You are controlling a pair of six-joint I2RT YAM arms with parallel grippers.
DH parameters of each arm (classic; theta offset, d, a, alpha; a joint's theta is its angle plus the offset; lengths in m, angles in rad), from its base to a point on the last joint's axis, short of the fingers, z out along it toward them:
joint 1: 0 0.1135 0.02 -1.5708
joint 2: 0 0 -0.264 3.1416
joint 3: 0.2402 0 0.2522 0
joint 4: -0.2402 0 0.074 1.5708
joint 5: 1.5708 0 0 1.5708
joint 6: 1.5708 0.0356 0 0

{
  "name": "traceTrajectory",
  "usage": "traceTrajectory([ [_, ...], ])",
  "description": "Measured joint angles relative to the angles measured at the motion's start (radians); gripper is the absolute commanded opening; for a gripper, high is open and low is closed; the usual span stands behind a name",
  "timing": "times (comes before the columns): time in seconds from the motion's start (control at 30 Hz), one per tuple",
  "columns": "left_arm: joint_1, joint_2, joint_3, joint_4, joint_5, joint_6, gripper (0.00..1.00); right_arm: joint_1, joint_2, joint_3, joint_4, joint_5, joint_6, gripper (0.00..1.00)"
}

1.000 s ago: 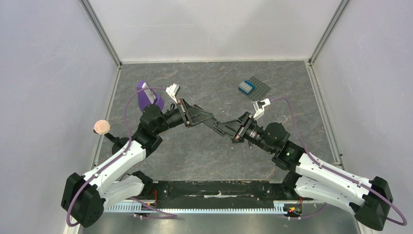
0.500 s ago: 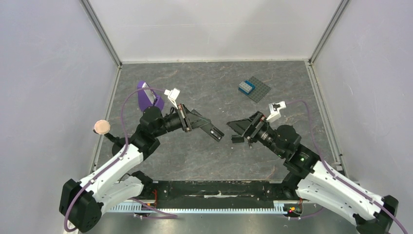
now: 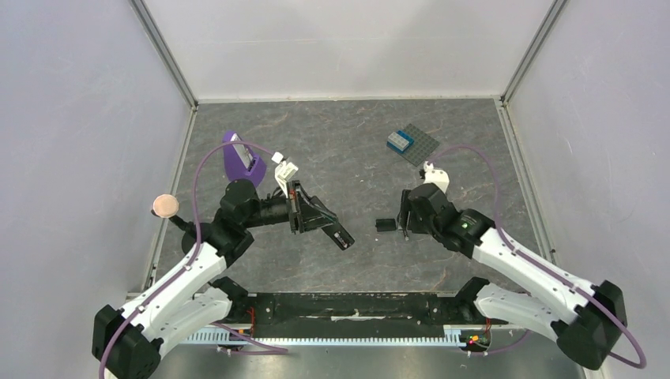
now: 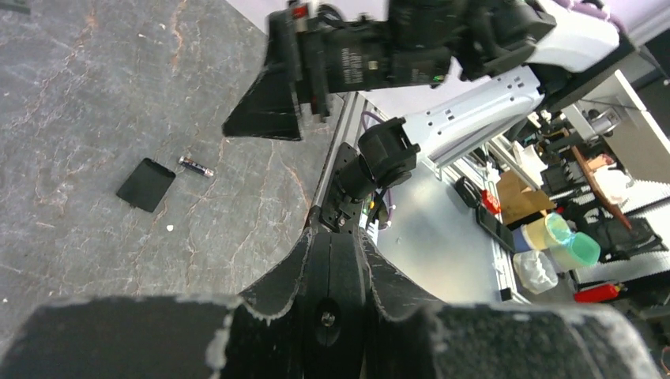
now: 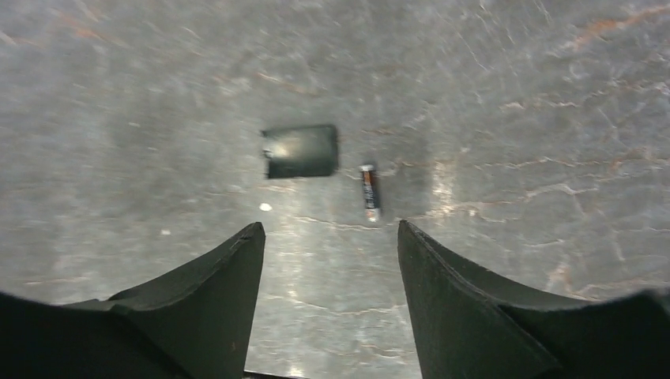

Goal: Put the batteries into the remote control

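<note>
Remote control [image 3: 338, 235] is pinched in the left gripper [image 3: 310, 217], jaws pressed tight on it. It's held over the table [image 3: 332, 142] left of centre, free end pointing toward mid-table. Next right: black cover [image 5: 300, 151] flat on the table, then one battery [image 5: 369, 192] just beside it, not touching. It lies just ahead of the right gripper [image 5: 330, 227], long axis crossing the closing line. Right gripper is spread, empty, and is the nearer arm. Surface is flat grey marbling, with free room right of the battery. Second battery is in the remote's open compartment.
</note>
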Motion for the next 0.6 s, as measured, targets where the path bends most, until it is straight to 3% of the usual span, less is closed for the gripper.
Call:
traceTrajectory([
  [0.2, 0.0, -0.012, -0.003, -0.011, 0.03, 0.05, 0.02, -0.091, 0.108, -0.053, -0.001, -0.084, -0.134, 0.46],
  [0.6, 0.0, 0.055, -0.014, -0.006, 0.033, 0.054, 0.02, -0.129, 0.303, -0.108, 0.129, -0.223, -0.267, 0.4],
])
